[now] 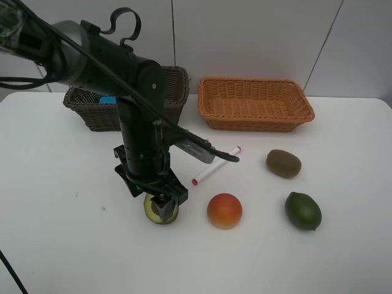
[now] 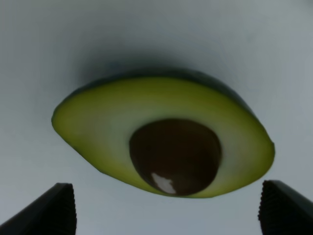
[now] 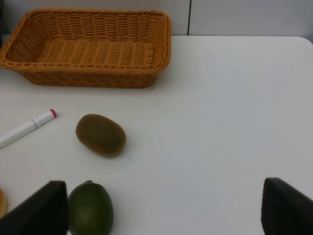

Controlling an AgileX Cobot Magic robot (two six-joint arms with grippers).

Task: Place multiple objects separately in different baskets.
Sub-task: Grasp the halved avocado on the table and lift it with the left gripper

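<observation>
We find the left pincer (image 1: 162, 205) lowered over the halved avocado (image 1: 153, 212), which lies cut face up, stone showing, near the front of the white desk (image 1: 61, 239). In the left wrist view its jaws stand wide apart, one finger on either side of the fruit with a gap showing at each, and they have hold of nothing. The right pincer (image 3: 166, 210) is out of the high view; its own camera shows it spread just as wide and empty above the right part of the desk. To the right of the avocado sits the orange-red fruit (image 1: 224, 211), then the lime (image 1: 302, 211), with the kiwi (image 1: 283, 163) behind the lime. The pink-tipped marker (image 1: 215, 166) lies aslant behind the orange-red fruit. At the back, the dark brown basket (image 1: 92, 116) stands left of the light orange basket (image 1: 257, 124), whose floor we see bare.
</observation>
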